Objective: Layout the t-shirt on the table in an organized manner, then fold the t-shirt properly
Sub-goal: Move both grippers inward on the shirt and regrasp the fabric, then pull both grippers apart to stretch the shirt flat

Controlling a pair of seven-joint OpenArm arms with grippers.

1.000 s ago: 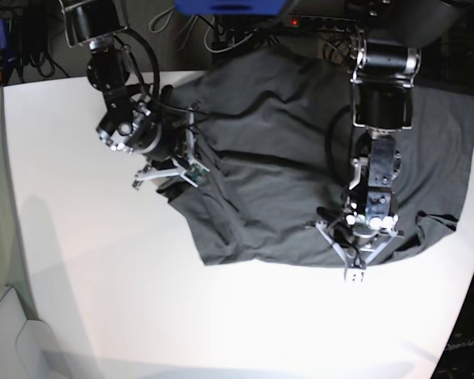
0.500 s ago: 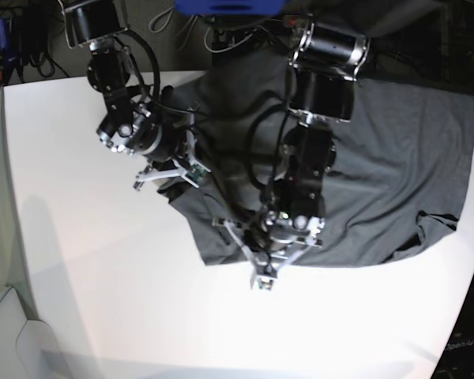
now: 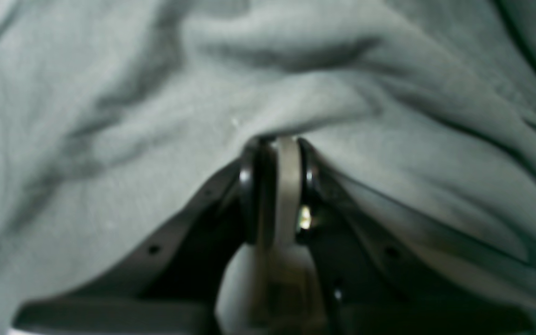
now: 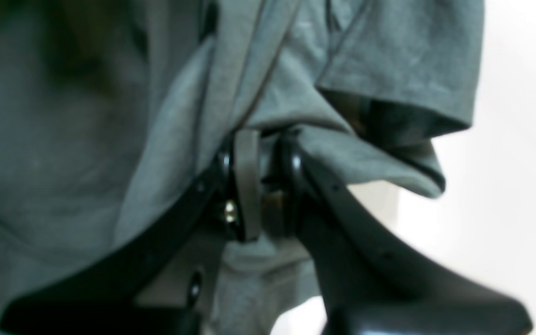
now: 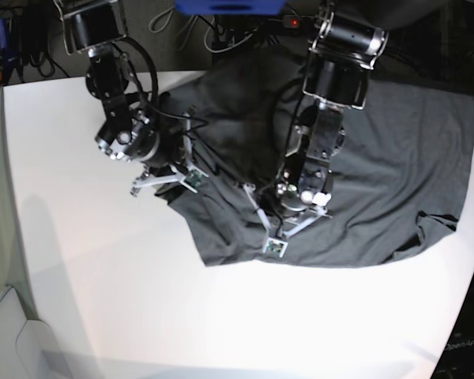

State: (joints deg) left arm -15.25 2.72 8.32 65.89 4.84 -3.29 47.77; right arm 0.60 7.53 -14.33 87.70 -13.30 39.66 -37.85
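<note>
Well, the t-shirt (image 5: 395, 150) lies spread over the far right part of the table (image 5: 87, 268), rumpled rather than flat, with long creases running across its middle and its near hem curving along the bare white in front. Its far edge reaches the back of the tabletop, and its right side runs up to the table's right rim, where a small flap is turned over near the corner.

The left gripper (image 5: 278, 230) is down on the cloth close to the near hem, its arm (image 5: 336, 71) leaning in from the back and covering a good strip of the shirt's middle from the overhead camera. From its own wrist camera the left gripper (image 3: 275, 149) has its two pads pressed together with no grey fabric drawn into them (the cloth just lies under the tips), so it is not holding the t-shirt (image 3: 110, 116).

The right gripper (image 5: 167, 175) sits at the shirt's left edge, beside the open white of the table. Its wrist view shows the right gripper (image 4: 261, 139) closed on a fold of the t-shirt (image 4: 389, 60), with the hemmed sleeve opening hanging just past the fingers and the table (image 4: 519, 139) bright behind it. The right arm (image 5: 110, 79) comes down from the back left corner.

Behind the table is a dark tangle of cables (image 5: 213, 35) and a blue object (image 5: 229, 6) at the top edge, too cut off to tell what it is
</note>
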